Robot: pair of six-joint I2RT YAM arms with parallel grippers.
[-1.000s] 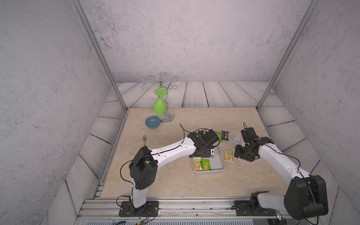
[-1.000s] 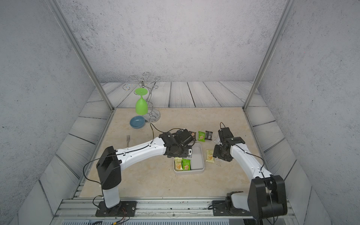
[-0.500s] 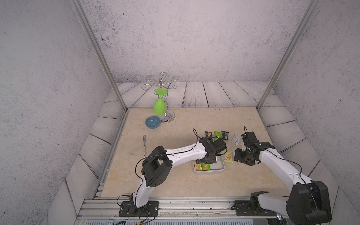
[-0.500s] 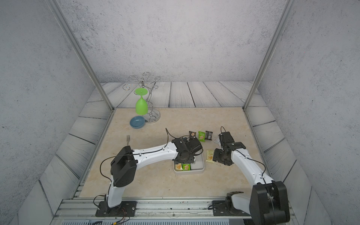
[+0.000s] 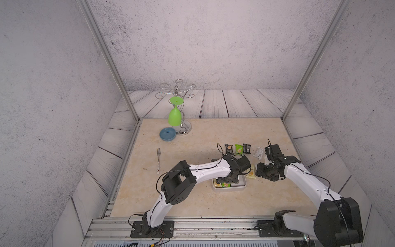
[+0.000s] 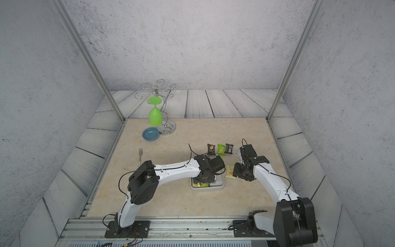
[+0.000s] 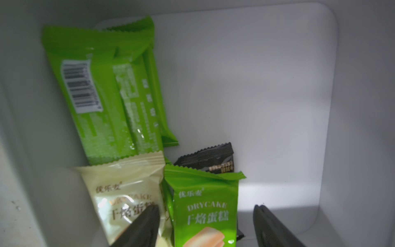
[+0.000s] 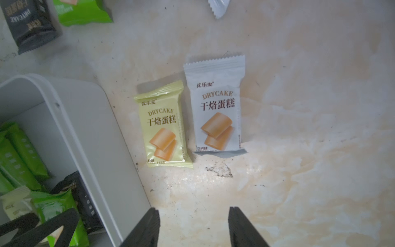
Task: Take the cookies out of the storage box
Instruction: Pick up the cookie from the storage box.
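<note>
Storage box [image 5: 230, 189]: on table [image 5: 192, 145], four o'clock from centre; cookies [image 7: 111, 89] inside.
Left gripper [image 7: 206, 207]: inside box, jaws half-wide astride green packet [image 7: 205, 213]; grip unclear.
Right gripper [image 8: 193, 209]: part open, empty, box's three o'clock.
Pale yellow packet [image 8: 163, 126]: tabletop, beside box.

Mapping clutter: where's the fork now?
In both top views the fork lies on the left side of the table, nearer the front than the blue dish, apart from the storage box.

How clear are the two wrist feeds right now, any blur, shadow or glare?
Left wrist: dim inside the storage box, the barcode packet soft with blur, a bright patch on its floor. Right wrist: pale yellow packet and white packet sharp, print legible; mild glare on the tabletop.
</note>
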